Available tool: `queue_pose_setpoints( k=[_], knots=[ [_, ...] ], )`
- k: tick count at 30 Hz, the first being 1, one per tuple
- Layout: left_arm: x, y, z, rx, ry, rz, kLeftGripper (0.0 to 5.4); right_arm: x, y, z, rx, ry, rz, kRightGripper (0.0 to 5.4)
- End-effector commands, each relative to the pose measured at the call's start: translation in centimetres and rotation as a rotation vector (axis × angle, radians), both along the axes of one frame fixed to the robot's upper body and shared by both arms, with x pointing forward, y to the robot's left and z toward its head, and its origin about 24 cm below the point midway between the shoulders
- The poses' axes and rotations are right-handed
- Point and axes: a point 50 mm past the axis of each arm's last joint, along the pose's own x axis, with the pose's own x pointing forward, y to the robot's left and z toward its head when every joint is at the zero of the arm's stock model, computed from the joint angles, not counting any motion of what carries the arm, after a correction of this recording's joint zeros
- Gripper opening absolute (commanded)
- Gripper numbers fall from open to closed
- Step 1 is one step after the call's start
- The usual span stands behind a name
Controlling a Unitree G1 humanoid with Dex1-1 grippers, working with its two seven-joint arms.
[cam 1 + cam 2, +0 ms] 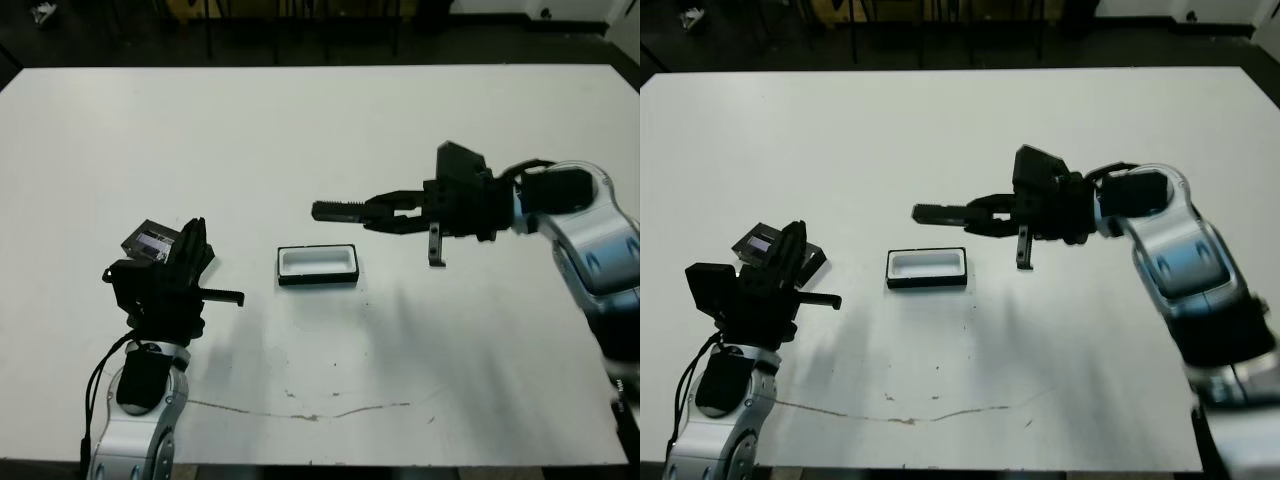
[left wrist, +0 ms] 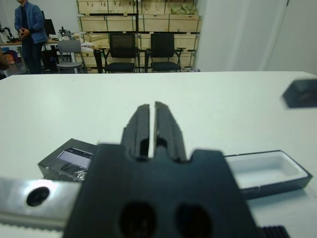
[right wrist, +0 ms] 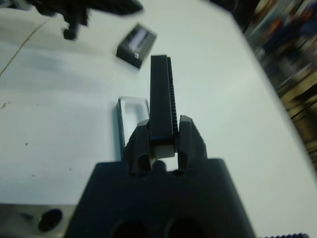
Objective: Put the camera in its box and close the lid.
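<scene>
The right gripper (image 1: 385, 215) is clamped on one end of the camera (image 1: 340, 211), which sticks out level toward the robot's left, well above the tabletop (image 1: 320, 130). The box (image 1: 318, 265) lies open just below and slightly nearer the robot — its long axis roughly parallel with the camera's, so a short drop toward the robot looks enough. The right arm is plainly the nearer one. The left gripper (image 1: 195, 245) is closed on nothing, beside the lid (image 1: 150, 241), which rests apart from the box on the left. Bare tabletop surrounds the box.
</scene>
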Motion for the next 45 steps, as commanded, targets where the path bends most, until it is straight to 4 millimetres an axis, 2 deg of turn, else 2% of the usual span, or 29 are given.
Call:
queue_pose_setpoints(
  k=[1, 6, 9, 12, 19, 31, 37, 45],
  knots=[
    [-0.1, 0.2, -0.7, 0.004, 0.043, 0.002, 0.0, -1.0, 0.0, 0.0, 0.032, -0.087, -0.014, 0.1],
    [-0.2, 0.2, -0.7, 0.01, 0.045, 0.001, 0.0, -2.5, 0.4, -0.3, 0.05, -0.254, 0.018, 0.1],
    [-0.1, 0.2, -0.7, 0.01, 0.044, -0.002, 0.0, -3.0, 0.7, -0.9, 0.044, -0.457, 0.108, 0.1],
    [-0.2, 0.2, -0.7, 0.006, 0.043, -0.002, 0.0, -2.8, 0.6, -2.0, 0.033, -0.616, 0.169, 0.1],
    [-0.2, 0.1, -0.7, 0.009, 0.046, 0.0, 0.0, -1.6, -0.1, -3.2, -0.026, -0.76, 0.262, 0.1],
    [-0.3, -0.3, -0.8, -0.002, 0.049, 0.005, 0.0, 0.3, 0.2, -3.3, -0.217, -0.908, 0.32, 0.1],
    [-0.3, -0.4, -0.9, 0.01, 0.049, 0.006, 0.0, 1.2, 0.3, -2.8, -0.251, -0.965, 0.345, 0.1],
    [-0.4, -0.5, -1.1, -0.004, 0.051, 0.004, 0.0, 2.1, 0.2, -2.2, -0.389, -0.878, 0.33, 0.1]
  ],
)
